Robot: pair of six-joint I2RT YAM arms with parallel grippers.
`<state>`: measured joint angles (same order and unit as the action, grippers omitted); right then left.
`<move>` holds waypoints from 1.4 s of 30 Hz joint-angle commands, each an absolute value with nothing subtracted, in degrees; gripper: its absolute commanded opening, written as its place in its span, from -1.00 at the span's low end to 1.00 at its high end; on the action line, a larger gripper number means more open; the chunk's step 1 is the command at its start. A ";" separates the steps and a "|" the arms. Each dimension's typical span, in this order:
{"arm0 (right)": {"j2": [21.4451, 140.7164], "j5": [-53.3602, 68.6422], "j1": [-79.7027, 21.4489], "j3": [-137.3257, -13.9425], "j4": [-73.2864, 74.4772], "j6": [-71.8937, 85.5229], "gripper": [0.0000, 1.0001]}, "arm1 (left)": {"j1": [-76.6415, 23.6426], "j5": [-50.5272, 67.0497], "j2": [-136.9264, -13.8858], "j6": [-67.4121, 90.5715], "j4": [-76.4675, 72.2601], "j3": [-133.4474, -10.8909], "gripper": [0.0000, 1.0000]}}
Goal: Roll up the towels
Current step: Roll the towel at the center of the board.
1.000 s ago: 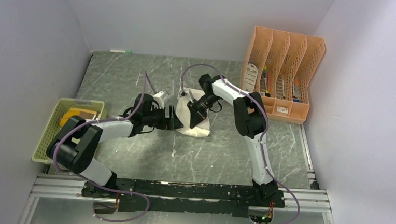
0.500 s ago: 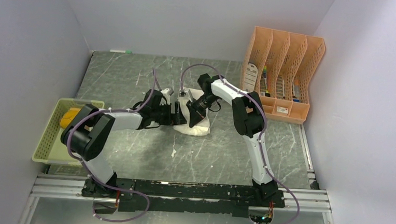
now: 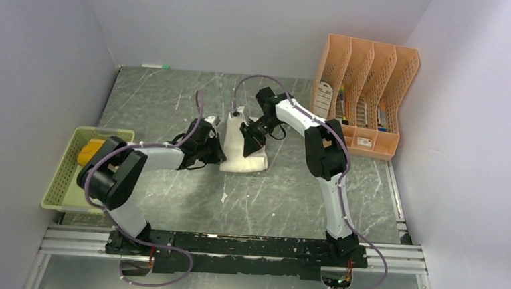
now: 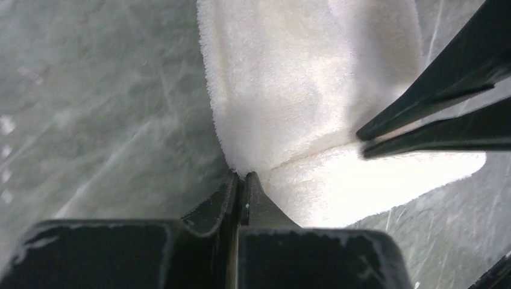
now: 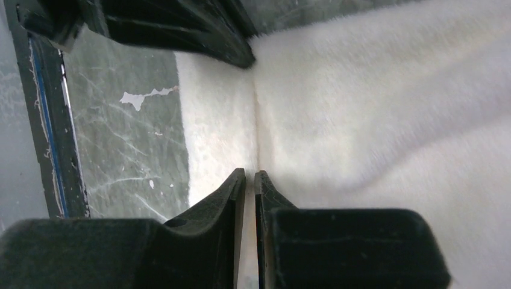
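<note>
Meeting at a crease on the cream-white towel's (image 4: 301, 90) edge, the left gripper (image 4: 242, 176) has its jaws together. The right gripper (image 5: 250, 174) rests on the same towel, jaws a thin slit apart; whether it pinches cloth cannot be told. The towel lies mid-table (image 3: 269, 199), with bare surface all around. The yellow item (image 3: 90, 151) sits in the green basket (image 3: 59, 189) at the left edge.

We list: cream-white towel (image 3: 246, 159), plain; grey-green table (image 3: 162, 98), white-veined marble pattern; pale green mesh basket (image 3: 54, 186) at left, yellow item (image 3: 90, 150) inside; peach-orange file rack (image 3: 368, 71) far right; purple cables (image 3: 257, 77).
</note>
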<state>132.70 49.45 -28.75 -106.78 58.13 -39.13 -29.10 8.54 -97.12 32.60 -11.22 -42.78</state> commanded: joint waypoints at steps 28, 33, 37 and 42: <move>75.68 -15.89 -57.35 -41.60 -11.53 -19.88 1.00 | -30.06 6.89 -97.79 31.31 -7.89 -41.51 -0.86; 80.39 -26.64 -65.46 -38.64 -11.55 -25.09 1.00 | -30.06 9.60 -99.93 32.66 -9.57 -42.42 -0.87; 85.28 -30.33 -66.12 -35.95 -19.25 -30.23 1.00 | -30.04 10.22 -100.68 32.10 -9.15 -43.33 -0.86; 94.86 -33.68 -65.90 -39.49 -23.79 -34.98 1.00 | -30.04 10.35 -100.73 31.39 -8.33 -43.79 -0.86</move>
<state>88.97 -27.59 -65.95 -36.64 -16.25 -29.43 -29.47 9.17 -98.37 32.38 -11.44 -43.70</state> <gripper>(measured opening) 0.999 0.091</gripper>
